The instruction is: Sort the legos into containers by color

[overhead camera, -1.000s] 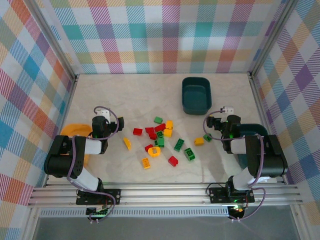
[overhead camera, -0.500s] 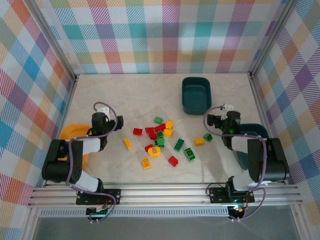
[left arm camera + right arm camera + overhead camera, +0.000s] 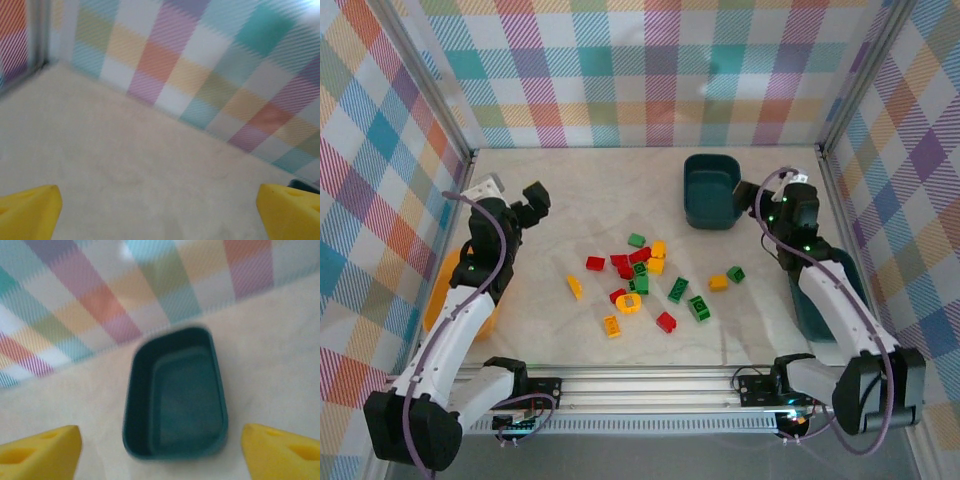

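Note:
Several red, green and yellow legos [image 3: 640, 275] lie scattered mid-table, with a yellow one [image 3: 718, 283] and a green one [image 3: 735, 273] off to the right. One teal container [image 3: 712, 190] stands at the back; its inside [image 3: 175, 395] looks empty. A second teal container [image 3: 817, 290] at the right is partly under the right arm. The yellow-orange container [image 3: 442, 290] at the left is mostly hidden by the left arm. My left gripper [image 3: 533, 203] [image 3: 160, 220] is open over bare table at the back left. My right gripper [image 3: 772, 216] [image 3: 160, 462] is open, just right of the back container.
Plaid walls enclose the table on three sides, with metal posts [image 3: 440, 100] at the corners. An aluminium rail [image 3: 640, 385] runs along the near edge by the arm bases. Bare tabletop [image 3: 590, 190] lies between the left gripper and the back container.
Both arms rose from their folded poses and reached backward. The left gripper swung to the back left; the right gripper moved up beside the back teal container. The legos stayed put.

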Motion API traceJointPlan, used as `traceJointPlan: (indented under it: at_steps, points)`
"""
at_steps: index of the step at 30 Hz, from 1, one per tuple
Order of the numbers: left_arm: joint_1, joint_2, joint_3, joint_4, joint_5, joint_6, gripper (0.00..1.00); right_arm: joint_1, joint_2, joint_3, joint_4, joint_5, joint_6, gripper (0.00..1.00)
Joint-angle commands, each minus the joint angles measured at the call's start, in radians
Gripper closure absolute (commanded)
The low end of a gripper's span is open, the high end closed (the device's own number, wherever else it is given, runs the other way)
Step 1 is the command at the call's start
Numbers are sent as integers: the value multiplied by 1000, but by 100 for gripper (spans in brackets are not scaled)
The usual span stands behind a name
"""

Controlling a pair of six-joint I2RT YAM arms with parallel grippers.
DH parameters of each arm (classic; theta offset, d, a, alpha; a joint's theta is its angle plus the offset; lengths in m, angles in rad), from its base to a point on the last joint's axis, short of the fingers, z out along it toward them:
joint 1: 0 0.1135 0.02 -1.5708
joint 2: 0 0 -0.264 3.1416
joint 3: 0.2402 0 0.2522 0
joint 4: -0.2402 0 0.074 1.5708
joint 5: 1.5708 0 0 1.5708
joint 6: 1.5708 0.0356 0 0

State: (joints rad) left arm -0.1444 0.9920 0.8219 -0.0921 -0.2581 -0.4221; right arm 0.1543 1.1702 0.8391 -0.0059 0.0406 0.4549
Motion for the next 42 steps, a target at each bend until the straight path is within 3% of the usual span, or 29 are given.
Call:
traceJointPlan:
  at_steps: [1,3,6,11,16,19,23,30,42]
  points:
    - [25,51,31,-372,-179,-179,12,5,37,15,-140,-113,84,24]
    - [32,77,63,-495,-282,-214,18,5,32,0,-164,-88,75,24]
    - [51,94,45,-575,-355,-230,20,5,5,-48,-138,-56,89,25]
    - [141,91,-71,-514,-242,-207,13,5,4,-61,-113,-111,123,24]
    - [182,192,-85,-467,-130,-177,12,5,4,-80,-104,-98,139,24]
    - [200,222,-98,-439,-141,-172,10,6,-5,-77,-113,-92,136,23]
    - [249,288,-115,-377,-76,-164,13,5,-19,-80,-116,-86,135,23]
    - [258,391,-82,-331,1,-128,27,5,-38,-81,-124,-68,133,23]
    - [253,529,62,-353,31,-45,77,6,-61,-78,-136,-54,125,23]
